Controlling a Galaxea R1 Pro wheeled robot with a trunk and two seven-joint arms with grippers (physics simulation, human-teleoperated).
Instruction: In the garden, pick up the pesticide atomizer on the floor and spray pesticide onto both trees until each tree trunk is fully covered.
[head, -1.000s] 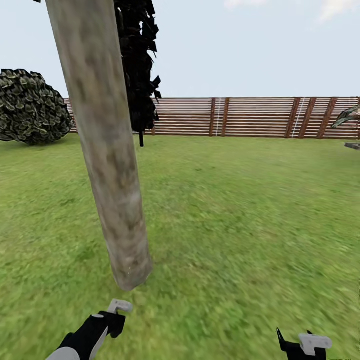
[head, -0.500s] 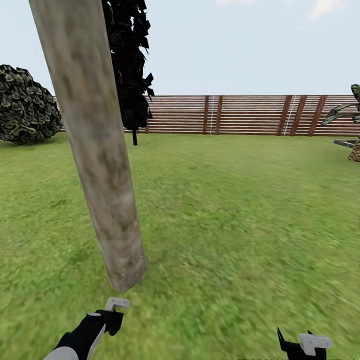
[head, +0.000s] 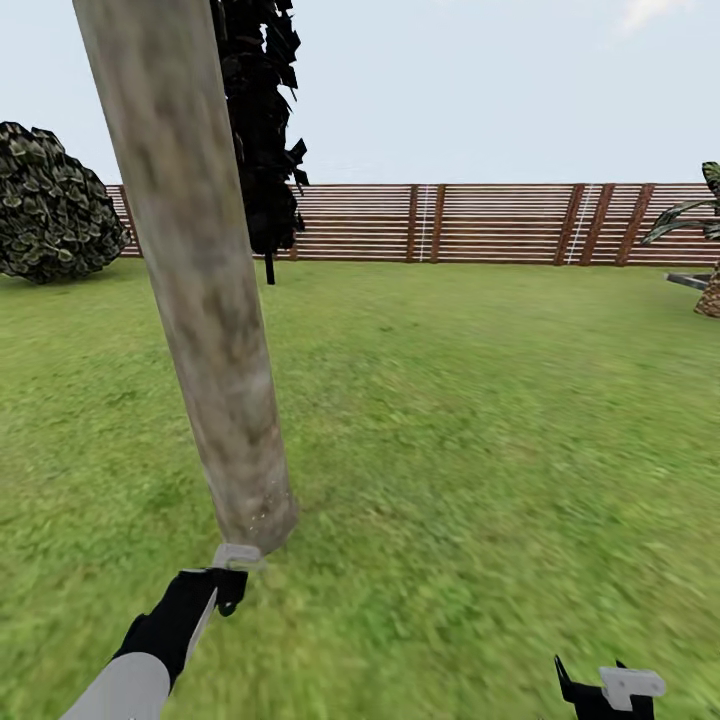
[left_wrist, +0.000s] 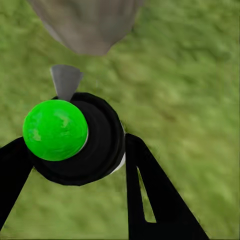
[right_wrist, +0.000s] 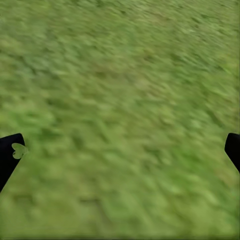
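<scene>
A thick grey-beige tree trunk (head: 200, 270) rises from the lawn (head: 480, 420) at the left of the head view, and a few tiny white specks show near its foot. My left gripper (head: 226, 580) is shut on the pesticide atomizer (left_wrist: 67, 135), which has a bright green round cap, a black collar and a pale grey nozzle (head: 238, 555). The nozzle points at the trunk's foot (left_wrist: 87, 25) from very close. At the lower right, my right gripper (head: 610, 688) hangs open over bare grass, its dark fingertips (right_wrist: 10, 155) wide apart with nothing between them.
A brown slatted fence (head: 480, 222) closes the far side. A narrow, very dark tree (head: 262, 130) stands behind the trunk, with a round bush (head: 55, 205) at the far left. A striped-leaf plant (head: 700, 215) sits at the far right. Open grass stretches to the right of the trunk.
My left arm has reached forward, bringing the atomizer's nozzle up close to the trunk's foot. The head view has shifted slightly. The right gripper has kept its place.
</scene>
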